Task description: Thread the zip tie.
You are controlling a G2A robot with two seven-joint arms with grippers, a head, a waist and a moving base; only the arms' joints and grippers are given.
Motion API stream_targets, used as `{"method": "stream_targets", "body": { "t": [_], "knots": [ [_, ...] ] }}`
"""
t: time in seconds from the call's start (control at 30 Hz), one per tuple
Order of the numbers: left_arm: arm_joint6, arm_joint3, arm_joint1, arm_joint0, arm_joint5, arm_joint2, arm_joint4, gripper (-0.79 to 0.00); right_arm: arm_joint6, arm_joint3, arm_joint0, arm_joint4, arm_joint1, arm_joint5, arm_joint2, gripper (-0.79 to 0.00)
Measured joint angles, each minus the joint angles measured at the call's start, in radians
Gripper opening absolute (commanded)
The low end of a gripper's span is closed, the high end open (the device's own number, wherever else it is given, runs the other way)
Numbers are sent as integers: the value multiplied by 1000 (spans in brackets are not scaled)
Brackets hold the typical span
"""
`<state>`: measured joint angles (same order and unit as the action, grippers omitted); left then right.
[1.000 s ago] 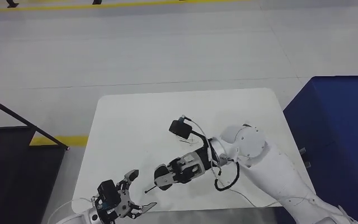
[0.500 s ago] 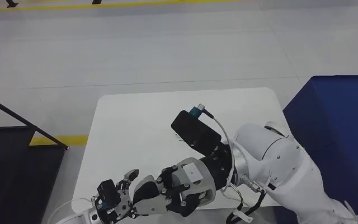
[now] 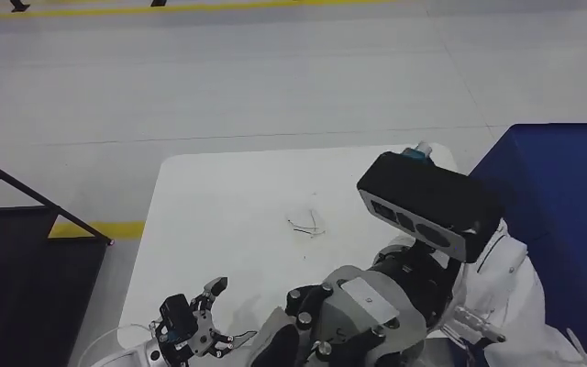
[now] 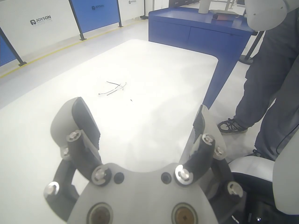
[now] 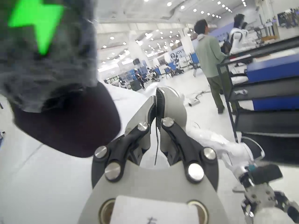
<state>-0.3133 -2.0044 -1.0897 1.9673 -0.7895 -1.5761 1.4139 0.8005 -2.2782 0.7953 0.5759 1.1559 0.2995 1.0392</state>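
Observation:
Loose thin zip ties (image 3: 305, 225) lie crossed near the middle of the white table (image 3: 211, 202); the left wrist view has them ahead of my open fingers as zip ties (image 4: 113, 88). My left gripper (image 3: 231, 314) hovers at the table's front left corner, open and empty, also seen as the left gripper (image 4: 140, 117). My right gripper (image 5: 156, 95) is raised high off the table, shut on a thin black zip tie (image 5: 157, 141) that runs down between its fingers. From above, the right arm's wrist (image 3: 367, 316) looms large over the table's front edge.
A blue cabinet (image 3: 541, 202) stands against the table's right side. A dark stand (image 3: 37, 275) sits off the left side. A person's legs (image 4: 268, 82) are beside the table's front right corner. The bare tabletop stretches around the loose ties.
The right arm has lifted from the table's middle up toward the camera and back to the front edge, with the black tie in its grip, uncovering the loose ties. The left gripper stayed put.

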Motion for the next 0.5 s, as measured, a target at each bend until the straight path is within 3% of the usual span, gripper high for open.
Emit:
{"method": "stream_targets", "body": {
  "t": [0.23,0.37,0.5],
  "knots": [
    [0,0,0,0,0,0,0,0,-34,16,47,-26,-5,-85,48,-785],
    [0,0,0,0,0,0,0,0,-127,31,133,167,-5,-218,82,-785],
    [0,0,0,0,0,0,0,0,-130,54,191,390,-4,-360,81,-785]
  ]
}}
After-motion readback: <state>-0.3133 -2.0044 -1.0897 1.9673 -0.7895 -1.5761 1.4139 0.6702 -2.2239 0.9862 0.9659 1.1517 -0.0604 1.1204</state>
